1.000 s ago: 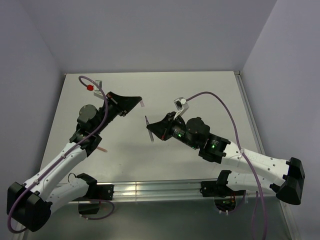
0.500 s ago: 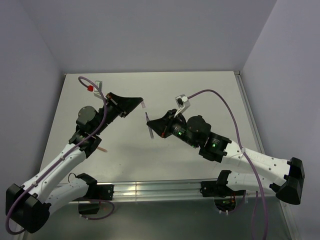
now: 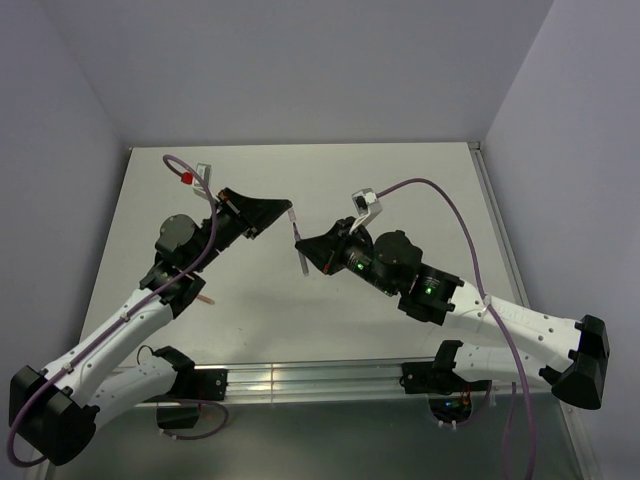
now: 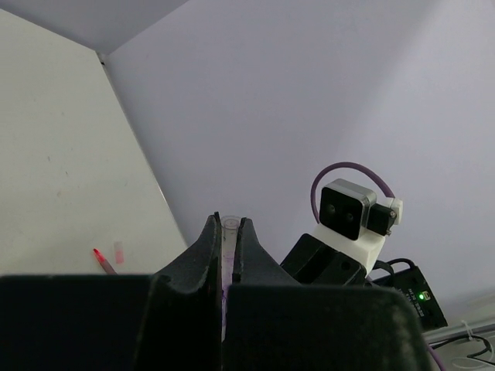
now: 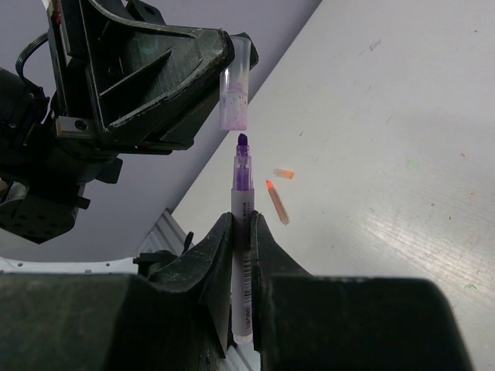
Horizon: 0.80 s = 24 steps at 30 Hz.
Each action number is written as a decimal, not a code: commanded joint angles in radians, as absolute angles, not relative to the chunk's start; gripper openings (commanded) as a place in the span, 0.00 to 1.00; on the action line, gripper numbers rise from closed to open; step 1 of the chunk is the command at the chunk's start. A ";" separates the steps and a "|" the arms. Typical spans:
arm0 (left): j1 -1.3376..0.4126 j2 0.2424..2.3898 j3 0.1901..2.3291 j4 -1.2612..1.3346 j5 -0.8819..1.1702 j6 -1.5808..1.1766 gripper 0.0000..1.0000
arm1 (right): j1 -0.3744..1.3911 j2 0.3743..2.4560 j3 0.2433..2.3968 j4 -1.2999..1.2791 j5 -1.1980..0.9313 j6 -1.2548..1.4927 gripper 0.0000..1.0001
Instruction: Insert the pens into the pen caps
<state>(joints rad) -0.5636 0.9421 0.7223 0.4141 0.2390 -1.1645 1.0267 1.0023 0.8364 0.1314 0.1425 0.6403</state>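
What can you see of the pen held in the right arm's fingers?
The pen is a slim pale barrel with a printed barcode, a purple-tinted neck and a dark purple tip. Uncapped, it is clamped between the right fingers, its tip pointing at the end of the clear, purple-stained cap held by the left fingers. A small gap separates them; it is not inserted.

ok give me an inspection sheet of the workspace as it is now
surface: pale table, faint smudges
job's things: purple-tipped pen lined up with its tip just short of the clear cap, not in yet; red-orange pen and pinkish cap lying on the table, apart
clutter: nothing seen
grippers: left gripper shut on the clear cap; right gripper shut on the purple-tipped pen
cables: purple cables loop over both arms
surroundings: plain pale walls
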 commanded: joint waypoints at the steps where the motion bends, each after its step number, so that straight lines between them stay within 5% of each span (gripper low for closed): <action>1: -0.575 0.937 0.719 0.445 0.248 -1.150 0.00 | 1.022 0.976 0.887 0.138 0.172 0.621 0.00; 24: -0.591 0.969 0.718 0.452 0.244 -1.146 0.00 | 1.022 0.954 0.880 0.129 0.183 0.620 0.00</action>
